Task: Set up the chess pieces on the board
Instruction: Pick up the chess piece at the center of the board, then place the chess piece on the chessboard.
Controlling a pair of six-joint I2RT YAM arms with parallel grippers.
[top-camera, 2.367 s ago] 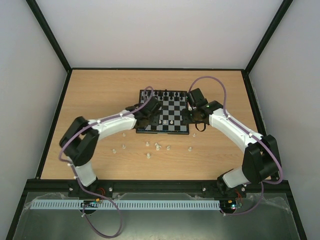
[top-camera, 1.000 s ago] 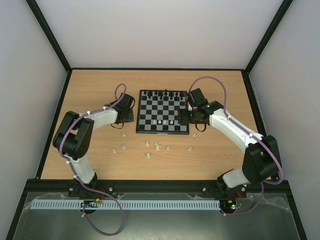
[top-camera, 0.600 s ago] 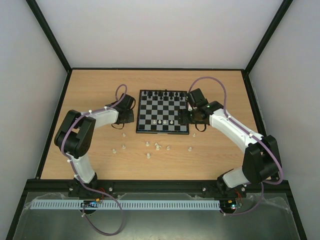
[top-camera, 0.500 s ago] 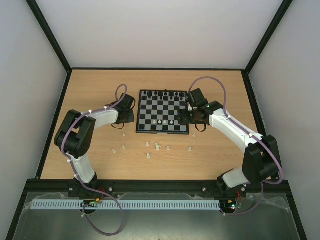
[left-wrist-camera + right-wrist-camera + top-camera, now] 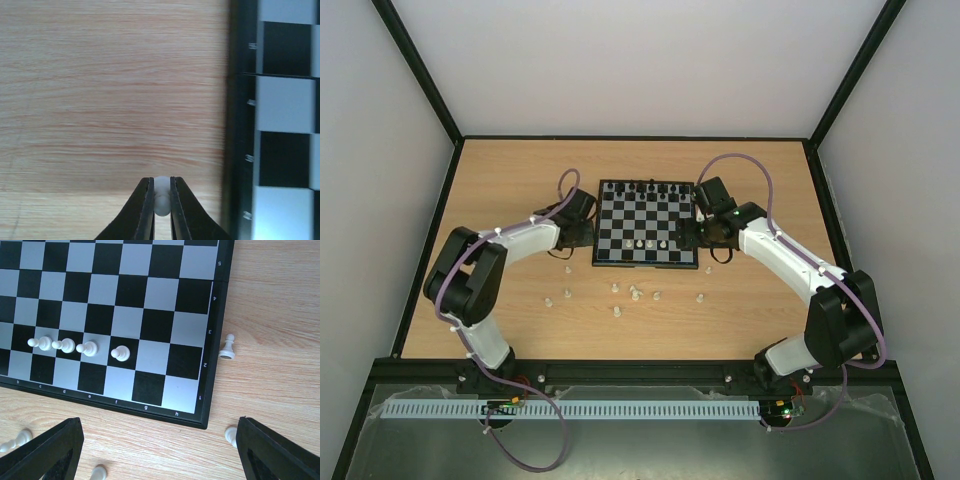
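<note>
Left gripper (image 5: 161,182): black fingers closed tight on a small white rounded plastic chess piece (image 5: 161,202), pinched between the tips. Which piece it is cannot be told, nor whether it touches the wood. It sits over the light wooden tabletop (image 5: 500,180), just left of the board's black rim.

- Top view: left gripper (image 5: 575,232) close beside the board's left edge, about mid-height.
- Loose white chess pieces on the table in front of the board: one alone at left (image 5: 567,269), a pair further left (image 5: 557,298), a cluster near the middle (image 5: 635,293), one at right (image 5: 701,297).
- Small square chessboard of black and pale checks (image 5: 648,222), flat at the table's centre.
- Black chess figures (image 5: 645,187) line its far row.
- Four white pawns (image 5: 87,347) stand side by side in the second row from the near edge, files c to f.
- One white pawn (image 5: 227,347) lies on its side on the table, just beside the board's right rim.

Right gripper (image 5: 160,425): fingers spread wide, nothing between them, poised at the board's near right corner.
</note>
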